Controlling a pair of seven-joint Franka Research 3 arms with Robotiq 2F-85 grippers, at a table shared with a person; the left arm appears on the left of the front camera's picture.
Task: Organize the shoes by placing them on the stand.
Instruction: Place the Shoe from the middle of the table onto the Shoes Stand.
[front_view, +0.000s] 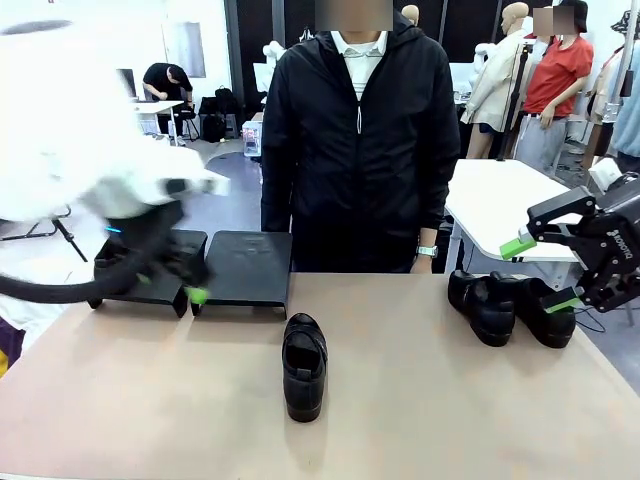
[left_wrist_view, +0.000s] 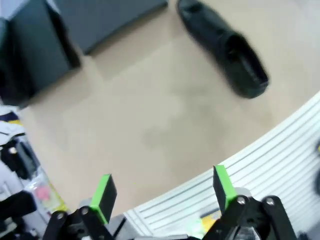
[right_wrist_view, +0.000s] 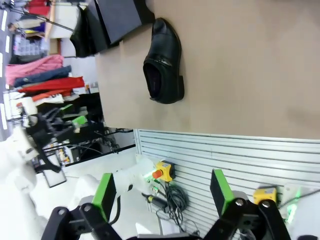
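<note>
1. Front view: the left tool is a smear of motion blur at 10 o'clock, low over the stand, so its jaws are hard to read from here.
2. The left wrist view clears that up: the left tool has its green pads spread wide with nothing between them. Bare counter lies ahead.
3. One shoe lies alone mid-counter, at 6 o'clock from the stand and apart from it. Both wrist views catch it too, with the stand beyond.
4. The front view adds a pair of shoes at 3 o'clock, side by side and touching.
5. The right tool hangs just beside that pair, jaws wide and holding nothing.
6. A person stands at 12 o'clock behind the counter.
</note>
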